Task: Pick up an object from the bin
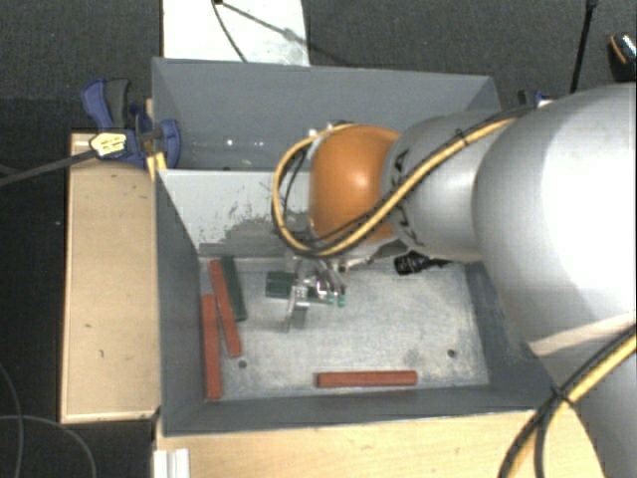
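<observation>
My gripper (pixel 315 293) hangs low over the bin floor, left of the middle, under the arm's orange cover. Right beside it on its left lies a small dark green block (pixel 276 285), close to or touching the gripper; I cannot tell which. Further left, a dark green stick (pixel 233 289) lies along the floor next to a red-brown stick (pixel 224 309).
A second red-brown stick (pixel 210 349) lies along the bin's left wall. A third red-brown stick (pixel 366 378) lies crosswise near the front wall. The arm covers the bin's right and back parts.
</observation>
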Controlling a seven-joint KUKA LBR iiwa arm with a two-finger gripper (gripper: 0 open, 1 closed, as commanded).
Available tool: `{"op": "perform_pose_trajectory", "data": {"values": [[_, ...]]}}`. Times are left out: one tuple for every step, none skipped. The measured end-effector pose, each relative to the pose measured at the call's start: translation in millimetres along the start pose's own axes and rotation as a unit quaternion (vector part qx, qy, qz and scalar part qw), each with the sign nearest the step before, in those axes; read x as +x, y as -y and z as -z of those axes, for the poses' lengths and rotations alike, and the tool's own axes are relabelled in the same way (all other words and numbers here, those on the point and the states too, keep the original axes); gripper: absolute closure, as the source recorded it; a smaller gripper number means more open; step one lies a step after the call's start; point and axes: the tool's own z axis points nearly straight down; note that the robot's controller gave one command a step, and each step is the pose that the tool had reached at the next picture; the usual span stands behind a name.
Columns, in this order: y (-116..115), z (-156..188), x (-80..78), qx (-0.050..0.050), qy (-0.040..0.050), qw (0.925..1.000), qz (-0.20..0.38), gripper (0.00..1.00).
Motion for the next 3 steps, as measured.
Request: {"op": "perform_pose_trajectory", "data": {"values": [[-2.9, 0.7, 0.0, -0.001, 0.0009, 1.0, 0.0, 1.0], [2.3, 114.1, 8.1, -0.003, 0.0052, 1.0, -0.004, 1.0], [18.5, 237.6, -4.8, -0.002, 0.0064, 0.9999, -0.015, 1.0]]}}
